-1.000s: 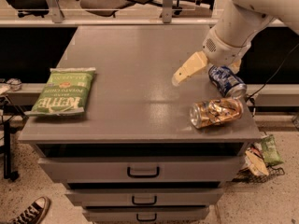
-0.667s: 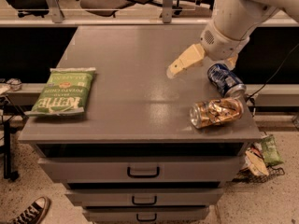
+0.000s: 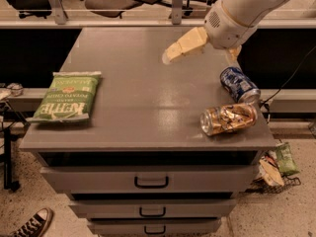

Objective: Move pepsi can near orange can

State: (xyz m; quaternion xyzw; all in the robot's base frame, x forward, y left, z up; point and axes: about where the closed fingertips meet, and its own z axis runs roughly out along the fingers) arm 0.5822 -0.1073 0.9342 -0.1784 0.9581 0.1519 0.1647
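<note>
Two cans lying on the table [image 3: 143, 107], pepsi can [image 3: 239, 84] just beside orange can [image 3: 228, 119], one chip bag [image 3: 66, 97], three shut drawers [image 3: 151, 180], tool [image 3: 169, 56] above, empty, fully open.

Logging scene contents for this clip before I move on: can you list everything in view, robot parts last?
pepsi can: one, dark blue, on its side at the cabinet top's right edge, close behind the orange can.
orange can: one, orange-gold, on its side near the front right corner.
chip bag: one, green, flat at the left edge.
cabinet: one, grey, drawers in front.
small bag: one, green, floor at right.
shoe: one, black and white, floor at lower left.
office chairs: dark, behind.
arm: white, from upper right.
gripper: one, beige, above the cabinet top, apart from both cans.
</note>
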